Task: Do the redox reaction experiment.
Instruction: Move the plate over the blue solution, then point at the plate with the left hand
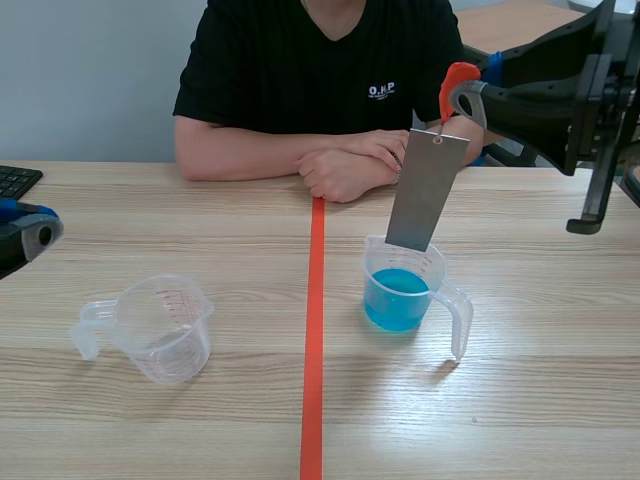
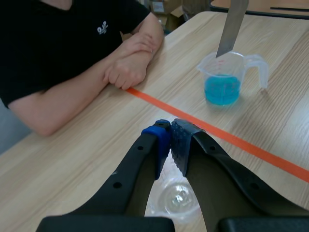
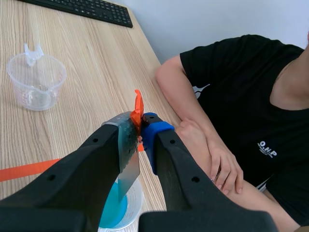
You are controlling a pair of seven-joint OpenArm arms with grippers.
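Right wrist view: my right gripper (image 3: pixel 141 129) pinches an orange clip (image 3: pixel 137 107), from which a grey metal plate (image 1: pixel 427 190) hangs, its lower end at the mouth of the measuring cup of blue liquid (image 1: pixel 400 298). My left gripper (image 2: pixel 170 140), fingers pressed together on nothing, has an empty clear cup (image 1: pixel 160 325) under it.

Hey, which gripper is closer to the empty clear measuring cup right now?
Left. The left gripper hangs close above and beside the empty cup; the right gripper is farther off, holding the metal plate over the blue-liquid cup.
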